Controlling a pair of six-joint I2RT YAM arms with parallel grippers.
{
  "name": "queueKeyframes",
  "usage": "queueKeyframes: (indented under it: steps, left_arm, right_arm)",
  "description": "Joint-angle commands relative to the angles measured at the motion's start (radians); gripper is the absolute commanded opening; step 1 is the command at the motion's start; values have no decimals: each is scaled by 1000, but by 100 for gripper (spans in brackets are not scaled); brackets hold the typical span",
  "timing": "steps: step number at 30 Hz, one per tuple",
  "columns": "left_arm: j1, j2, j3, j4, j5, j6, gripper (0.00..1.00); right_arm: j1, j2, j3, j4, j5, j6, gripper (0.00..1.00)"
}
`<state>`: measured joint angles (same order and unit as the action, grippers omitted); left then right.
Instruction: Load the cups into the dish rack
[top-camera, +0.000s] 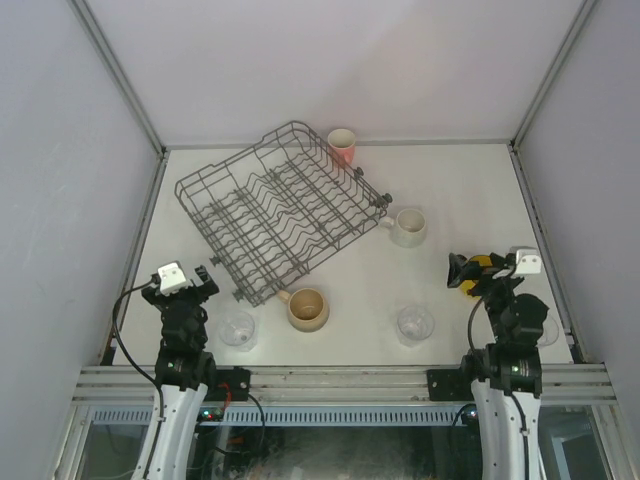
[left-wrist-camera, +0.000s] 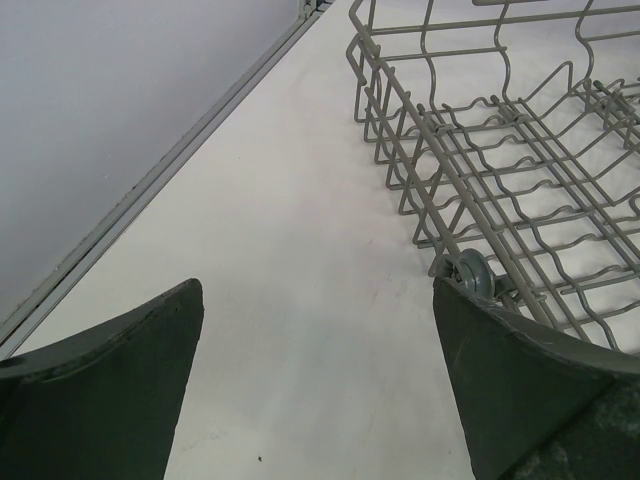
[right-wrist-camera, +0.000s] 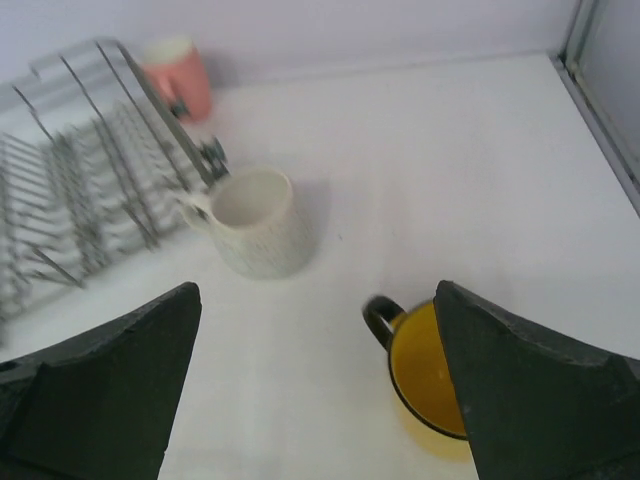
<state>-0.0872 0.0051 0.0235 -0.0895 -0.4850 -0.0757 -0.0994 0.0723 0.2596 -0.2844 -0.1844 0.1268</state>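
We see our left gripper (left-wrist-camera: 315, 295) spread wide & holding nothing, just beside the big dark-grey wire dish rack (top-camera: 280, 210). Our right gripper (right-wrist-camera: 318, 295) is wide too, empty, above the yellow mug w/ dark handle (right-wrist-camera: 425, 378). The cups sit on the white table (top-camera: 480, 190), outside the rack: pink tumbler (top-camera: 342, 146) behind it, white mug (top-camera: 408, 227) & tan mug (top-camera: 307, 309) beside it, clear glass tumblers (top-camera: 237, 330) (top-camera: 415, 325) near us.
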Motion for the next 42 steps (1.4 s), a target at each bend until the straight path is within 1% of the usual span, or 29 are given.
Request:
queueKeyframes:
  steps: [1,3,4,6,7,9,10,11,13,15,17,19,20,22,24,26,27,29,30,31,33,34,35,36,37,39,42]
  left_arm:
    - [6,-211,-105,-18,16,17,100]
    - [6,-214,-106,-19,17,17,100]
    - [6,-214,-106,-19,17,18,100]
    - [6,-213,-106,-20,16,17,100]
    - [6,-214,-106,-19,16,17,100]
    - [6,-212,-105,-18,17,17,100]
    - [5,-212,-105,-19,16,17,100]
    - [6,-212,-106,-19,16,17,100]
    - [5,-213,-106,-19,16,17,100]
    - [5,-212,-106,-18,16,17,100]
    - [6,-209,-105,-16,22,18,100]
    - [5,-208,-105,-11,25,19,100]
    - [6,-205,-81,-16,16,16,100]
    - [5,-179,-2,-79,4,12,100]
    - [5,-129,69,-101,-14,-6,100]
    - [5,-71,171,-137,-47,-61,100]
    - [6,-35,232,-173,-66,-95,100]
    - [5,40,348,-212,-117,-179,100]
    - [5,83,415,-241,-141,-232,100]
    - [5,128,485,-304,-180,-306,100]
    - [5,223,619,-434,-192,-418,100]
    - [5,265,695,-488,-167,-448,100]
    - [6,308,753,-530,-117,-436,100]
    - [5,346,801,-559,-59,-412,100]
    - [5,394,847,-588,-8,-395,100]
    - [6,441,913,-646,59,-392,100]
    - [5,460,959,-679,168,-357,100]
  right_arm:
    - [6,44,131,67,-8,170,100]
    - [8,89,201,71,1,208,100]
    - [10,120,248,44,35,269,100]
    - [7,202,377,-74,83,370,100]
    - [3,254,463,-151,61,396,100]
    - [-2,374,608,-284,-81,336,100]
    - [-4,418,635,-283,-162,327,100]
    - [-8,450,647,-255,-241,331,100]
    - [-21,477,645,-193,-353,399,100]
    - [-29,468,601,-68,-459,481,100]
    - [-30,459,566,45,-534,564,100]
    - [-32,471,558,117,-605,623,100]
    - [-31,483,558,153,-645,646,100]
    - [-32,504,556,203,-702,698,100]
    - [-31,514,529,299,-738,776,100]
    - [-24,527,517,345,-743,835,100]
    - [-17,534,522,338,-742,829,100]
    - [-7,536,550,265,-717,775,100]
    - [-2,533,569,213,-679,736,100]
    - [4,527,578,183,-654,725,100]
    - [4,548,598,150,-661,748,100]
    - [11,573,605,156,-689,769,100]
    - [34,599,616,150,-701,774,100]
    - [70,626,638,108,-676,746,100]
    - [117,638,670,46,-626,699,100]
    - [229,658,719,-52,-498,617,100]
    - [416,707,775,-181,-345,564,100]
